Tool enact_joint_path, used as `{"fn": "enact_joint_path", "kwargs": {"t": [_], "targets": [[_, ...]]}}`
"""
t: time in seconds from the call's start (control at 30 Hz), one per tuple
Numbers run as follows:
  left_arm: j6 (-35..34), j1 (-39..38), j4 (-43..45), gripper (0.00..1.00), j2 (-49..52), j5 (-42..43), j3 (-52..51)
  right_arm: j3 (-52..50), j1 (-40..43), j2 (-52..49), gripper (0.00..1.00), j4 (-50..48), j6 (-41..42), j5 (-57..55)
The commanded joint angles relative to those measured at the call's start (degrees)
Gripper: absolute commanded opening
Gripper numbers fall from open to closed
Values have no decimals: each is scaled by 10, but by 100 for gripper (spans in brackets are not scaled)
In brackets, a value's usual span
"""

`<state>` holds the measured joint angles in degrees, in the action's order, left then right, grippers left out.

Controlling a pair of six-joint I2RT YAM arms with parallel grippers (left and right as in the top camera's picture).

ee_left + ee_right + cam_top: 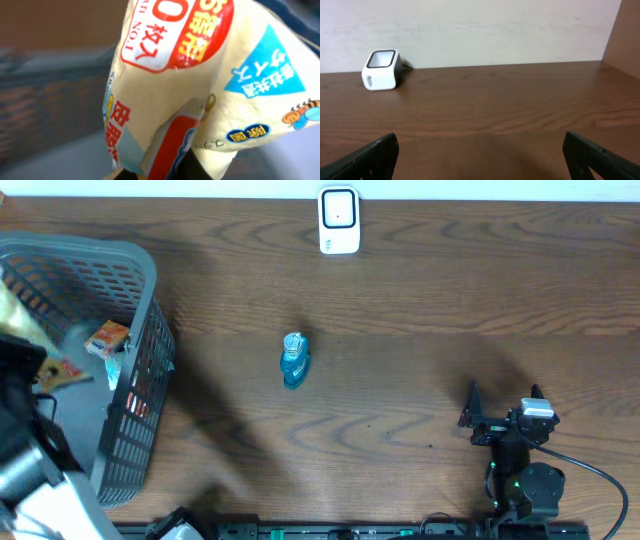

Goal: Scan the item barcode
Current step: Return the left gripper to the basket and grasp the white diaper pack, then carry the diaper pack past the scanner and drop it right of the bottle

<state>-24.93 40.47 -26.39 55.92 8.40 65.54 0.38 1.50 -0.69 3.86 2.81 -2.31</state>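
Observation:
My left gripper (170, 172) is shut on a cream plastic packet (190, 95) with red and blue print, which fills the left wrist view. Only dark bits of the fingers show below the packet. In the overhead view the packet (16, 312) hangs blurred over the grey basket (120, 255) at the far left. The white barcode scanner (339, 221) stands at the table's far edge, and it shows at the left of the right wrist view as the scanner (382, 70). My right gripper (504, 398) rests near the front right, open, with nothing between its fingers (375, 152).
A small blue bottle (294, 360) lies mid-table. The basket holds a small orange-and-white package (108, 338). A wall runs behind the scanner. The right arm's cable (600, 480) trails at the front right corner.

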Motion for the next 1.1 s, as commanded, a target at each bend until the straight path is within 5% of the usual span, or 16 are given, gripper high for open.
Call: {"fn": "enact_joint_path", "kwargs": {"t": [0.0, 0.13, 0.3, 0.63, 1.07], "targets": [[-85, -18, 99, 7, -60, 231, 11, -1, -1, 3, 99, 2, 3, -1], [-166, -91, 238, 7, -73, 362, 11, -1, -1, 3, 99, 2, 3, -1], [-183, -273, 296, 7, -57, 367, 11, -1, -1, 3, 99, 2, 3, -1], [-42, -652, 294, 7, 123, 238, 11, -1, -1, 3, 99, 2, 3, -1], [14, -833, 233, 7, 417, -61, 11, -1, -1, 3, 99, 2, 3, -1]]}}
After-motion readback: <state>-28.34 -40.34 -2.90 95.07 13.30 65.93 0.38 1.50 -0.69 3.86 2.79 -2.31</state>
